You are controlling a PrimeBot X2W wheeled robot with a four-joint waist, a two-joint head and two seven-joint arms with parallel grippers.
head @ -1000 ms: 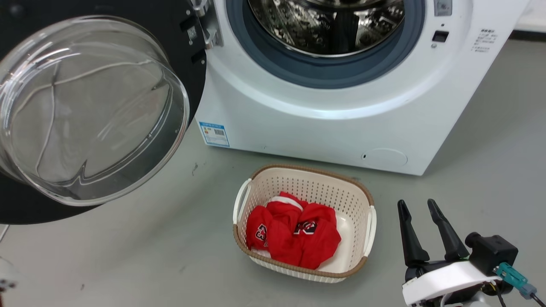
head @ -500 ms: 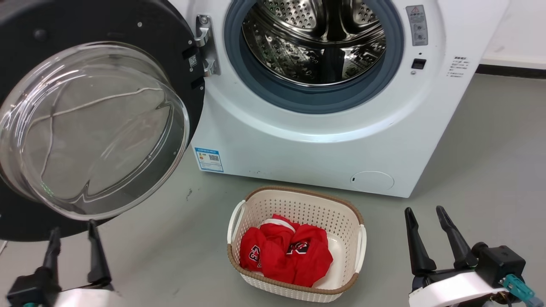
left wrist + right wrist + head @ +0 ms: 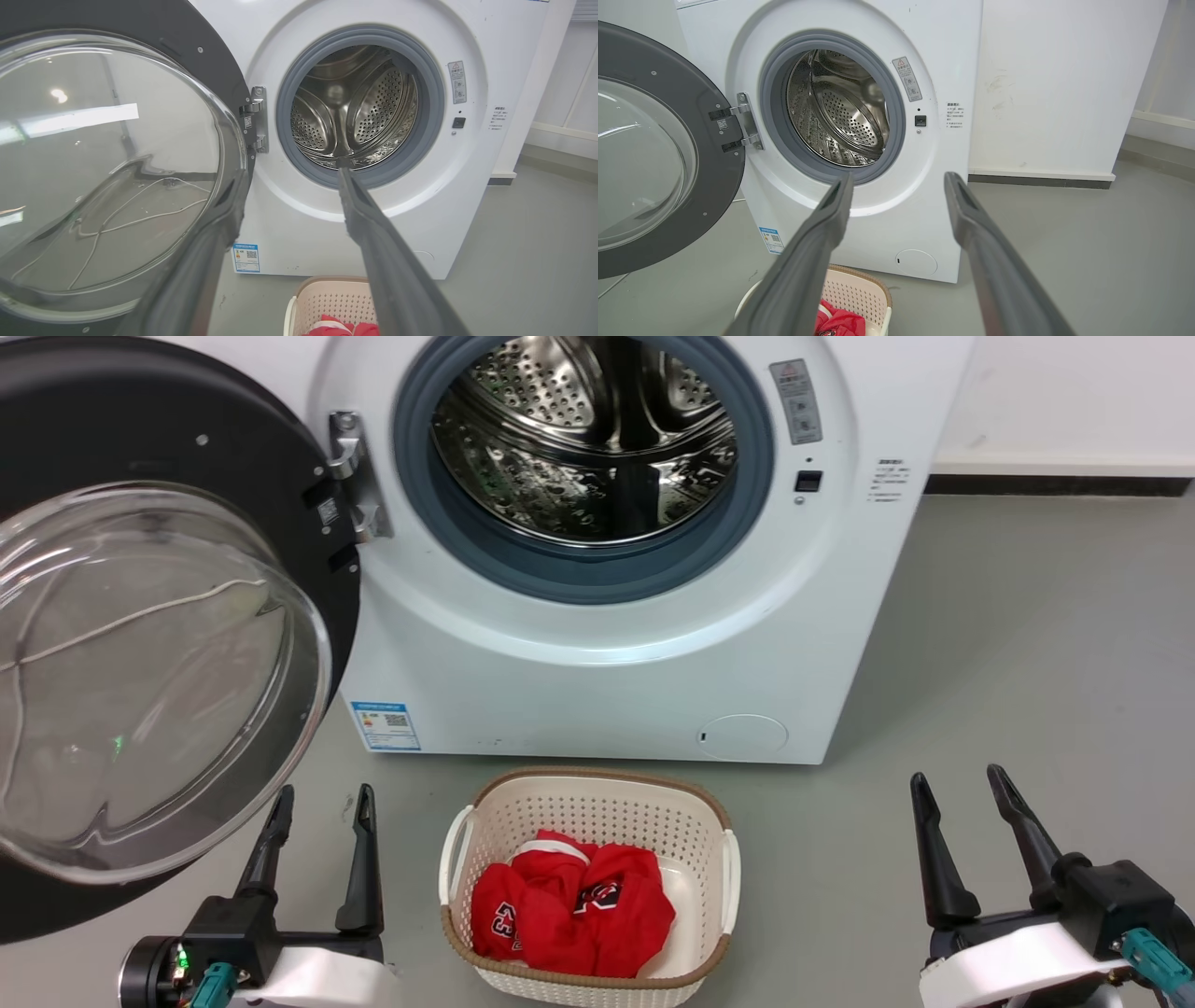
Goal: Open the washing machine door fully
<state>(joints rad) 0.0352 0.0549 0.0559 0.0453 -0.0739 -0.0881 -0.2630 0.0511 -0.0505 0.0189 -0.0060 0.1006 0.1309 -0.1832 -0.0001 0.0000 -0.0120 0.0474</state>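
Washing machine door (image 3: 149, 663) hangs wide open on its hinge (image 3: 350, 476), left of the washing machine (image 3: 607, 653). Probably rigid and weighty with a slick glass bowl, so the black rim far from the hinge looks the safer push point. Left gripper (image 3: 324, 793) and right gripper (image 3: 959, 777) sit low, jaws spread and empty; the head view shows the laundry basket (image 3: 597, 807) whole, the wrist views just its top.

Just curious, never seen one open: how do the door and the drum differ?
The washing machine door is glossy black with a clear glass bulge; the drum is perforated steel. The door hangs swung out on its hinge; the drum sits recessed behind a grey seal. Both are round.
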